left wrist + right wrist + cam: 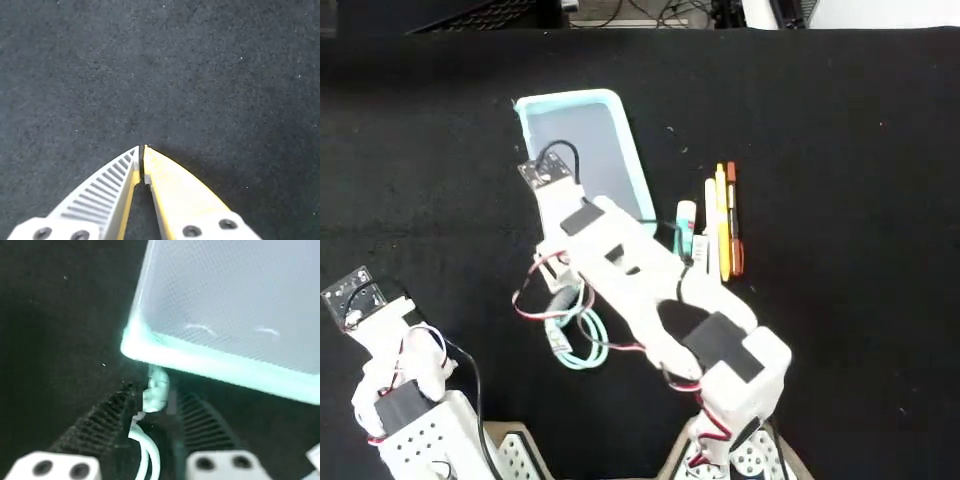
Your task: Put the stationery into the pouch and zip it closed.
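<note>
Mint-green trim is seen around the pouch (582, 140), whose flat, rectangular face is a pale translucent mesh with rounded corners. It is laid on the black, felt-like cloth of the desk (840, 150). Little of the task is judged to be done. The pens (724, 215), slim straight barrels in orange, yellow and white, are lined up side by side on the cloth just beside the pouch's long edge. A short white stick (685, 225) with a teal cap is set next to them, and nothing can be made out inside the pouch. Packing and zipping are therefore taken to lie ahead, and opening the zip appears to be the step in hand. The right fingers (125, 402), dark and ribbed, are spread apart at a corner of the pouch, and the small pale zip pull (156, 390) is framed between them without being visibly pinched. A thin mint cord (142, 450) is seen running between them from the pull. The left fingers (140, 152), of pale plastic with one ribbed, are pressed together tip to tip on nothing, above bare cloth well apart from the pouch.
</note>
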Robot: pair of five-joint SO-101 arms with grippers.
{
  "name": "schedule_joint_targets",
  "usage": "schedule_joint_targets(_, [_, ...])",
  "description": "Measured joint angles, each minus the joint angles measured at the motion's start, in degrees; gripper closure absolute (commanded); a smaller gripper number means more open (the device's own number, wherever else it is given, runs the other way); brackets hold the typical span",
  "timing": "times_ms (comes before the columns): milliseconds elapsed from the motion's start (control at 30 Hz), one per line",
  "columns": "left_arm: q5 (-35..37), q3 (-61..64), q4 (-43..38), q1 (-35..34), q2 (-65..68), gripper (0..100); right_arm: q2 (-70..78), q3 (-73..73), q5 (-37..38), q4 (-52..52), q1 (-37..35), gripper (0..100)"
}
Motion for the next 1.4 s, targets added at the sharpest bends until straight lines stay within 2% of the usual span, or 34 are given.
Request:
schedule_joint_targets(133, [0.0,0.0,0.0,0.0,0.0,97,2.7,-7.7,7.4,8.8,0.3,98.6])
schedule_joint_targets(300, [0.0,0.0,0.0,0.0,0.0,97,2.9,-13.4,9.6,18.1,5.3,98.6])
schedule_joint_targets(433, [0.0,0.0,0.0,0.0,0.0,97,-2.4,-12.9,14.6,22.2,9.1,98.6])
schedule_joint_targets(600, [0.0,0.0,0.0,0.0,0.0,97,-16.0,-2.1,22.2,22.3,13.5,98.6])
schedule_joint_targets(733, [0.0,0.0,0.0,0.0,0.0,97,-26.2,13.1,25.5,14.8,16.4,98.3])
schedule_joint_targets(833, [0.0,0.0,-0.2,0.0,0.0,97,-31.5,25.5,26.5,6.1,17.6,95.6])
schedule_joint_targets(933, [0.0,0.0,-0.2,0.0,0.0,97,-34.7,33.6,26.8,0.4,17.8,85.1])
schedule_joint_targets(1033, [0.0,0.0,-0.2,0.0,0.0,97,-36.6,35.6,26.8,-0.4,17.8,77.8])
schedule_joint_targets(1233, [0.0,0.0,-0.2,0.0,0.0,97,-37.4,35.1,26.5,0.9,17.3,76.8])
schedule_joint_targets(1400, [0.0,0.0,-0.2,0.0,0.0,97,-37.4,30.3,18.1,4.8,13.1,76.8])
